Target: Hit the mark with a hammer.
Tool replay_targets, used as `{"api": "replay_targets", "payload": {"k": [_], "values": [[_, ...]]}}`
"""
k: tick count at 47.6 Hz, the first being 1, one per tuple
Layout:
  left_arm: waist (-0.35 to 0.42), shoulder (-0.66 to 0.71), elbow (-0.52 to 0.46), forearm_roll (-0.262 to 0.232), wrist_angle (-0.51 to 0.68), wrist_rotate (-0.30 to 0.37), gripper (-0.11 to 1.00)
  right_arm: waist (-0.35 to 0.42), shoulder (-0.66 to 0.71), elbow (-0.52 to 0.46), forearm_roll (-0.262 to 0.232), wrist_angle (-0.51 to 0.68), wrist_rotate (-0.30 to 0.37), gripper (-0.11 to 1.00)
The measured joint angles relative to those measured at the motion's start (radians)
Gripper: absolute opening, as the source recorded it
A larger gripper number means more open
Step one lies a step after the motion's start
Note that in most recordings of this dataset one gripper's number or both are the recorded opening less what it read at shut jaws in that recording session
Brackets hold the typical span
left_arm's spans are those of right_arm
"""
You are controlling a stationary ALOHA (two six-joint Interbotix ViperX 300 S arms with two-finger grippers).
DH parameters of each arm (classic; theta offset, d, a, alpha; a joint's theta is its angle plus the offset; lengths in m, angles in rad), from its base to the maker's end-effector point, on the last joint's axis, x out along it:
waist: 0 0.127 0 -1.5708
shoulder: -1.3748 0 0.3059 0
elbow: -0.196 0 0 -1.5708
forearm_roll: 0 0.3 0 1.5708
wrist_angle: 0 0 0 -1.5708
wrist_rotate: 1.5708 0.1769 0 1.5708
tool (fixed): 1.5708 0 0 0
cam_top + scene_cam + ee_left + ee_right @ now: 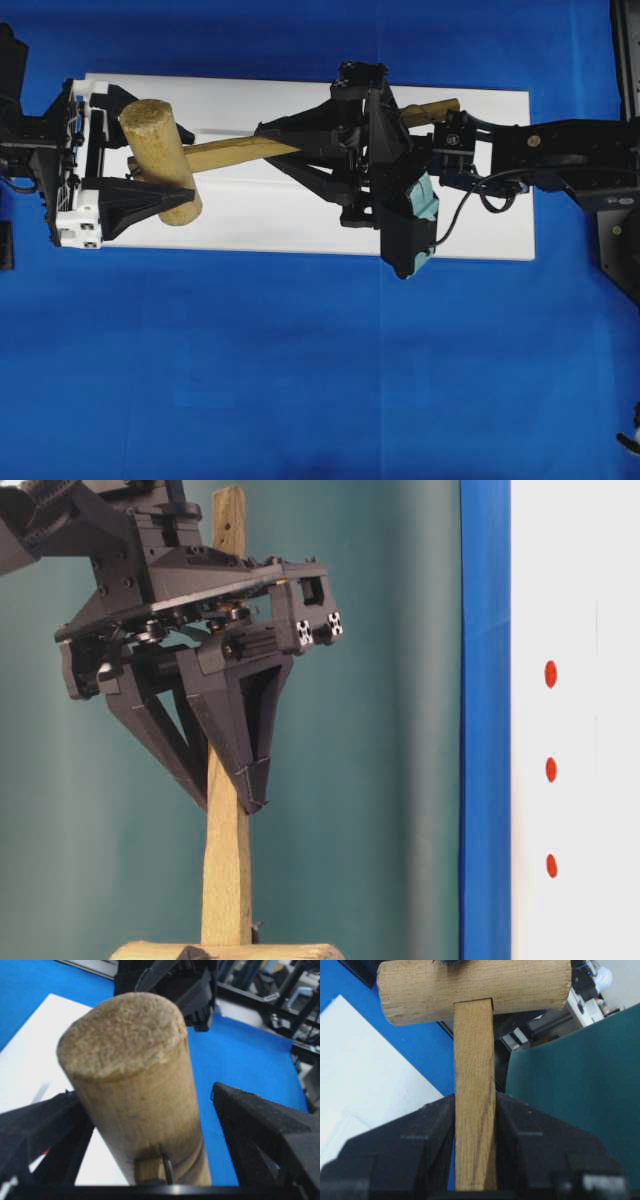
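Observation:
The hammer's thick wooden head (160, 160) lies over the left end of the white board (480, 200). Its flat handle (225, 152) runs right to its tip (445, 108). My right gripper (285, 148) is shut on the handle (474, 1060), with a finger pressed against each flat side. In the table-level view that gripper (230, 790) clamps the handle (226, 870). My left gripper (150, 1125) stands open around the head (135, 1085), and a gap shows at its right finger (260, 1125). Three red marks (551, 769) dot the white board (590, 900); they are hidden in the overhead view.
Blue cloth (300, 380) covers the table all round the board. A teal backdrop (380, 780) stands behind the arms. The right arm's body and cable (560, 160) reach in over the board's right end.

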Motion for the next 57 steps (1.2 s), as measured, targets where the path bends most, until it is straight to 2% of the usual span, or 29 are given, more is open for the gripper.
{"api": "replay_targets", "payload": {"k": [7,10,14,16,38,47,49,52,57], "values": [[-0.002,0.002,-0.002,-0.002,-0.002,-0.003,0.88,-0.002,0.0,0.0,0.0,-0.003,0.0,0.1],[-0.002,0.002,-0.003,-0.002,-0.002,-0.009,0.76,-0.002,0.0,0.0,0.0,-0.005,-0.002,0.1],[0.0,0.003,-0.005,-0.005,0.003,-0.034,0.52,-0.002,0.0,0.0,0.002,-0.005,-0.002,0.1],[-0.002,0.003,-0.005,-0.005,0.012,-0.038,0.46,-0.002,0.0,0.0,0.003,-0.005,-0.002,0.1],[-0.002,0.002,-0.011,-0.003,0.055,-0.035,0.46,-0.003,0.0,-0.002,0.008,0.023,0.0,0.1],[-0.002,0.002,-0.011,-0.003,0.055,-0.037,0.46,-0.002,0.0,-0.003,0.034,0.048,0.003,0.11],[-0.002,0.002,-0.011,-0.003,0.057,-0.037,0.46,-0.002,0.0,-0.003,0.038,0.054,0.003,0.16],[-0.002,0.002,-0.009,-0.003,0.057,-0.035,0.46,-0.003,-0.002,-0.005,0.043,0.067,0.006,0.3],[-0.003,0.002,-0.009,-0.003,0.06,-0.035,0.46,-0.008,-0.008,-0.005,0.048,0.104,0.009,0.63]]}}
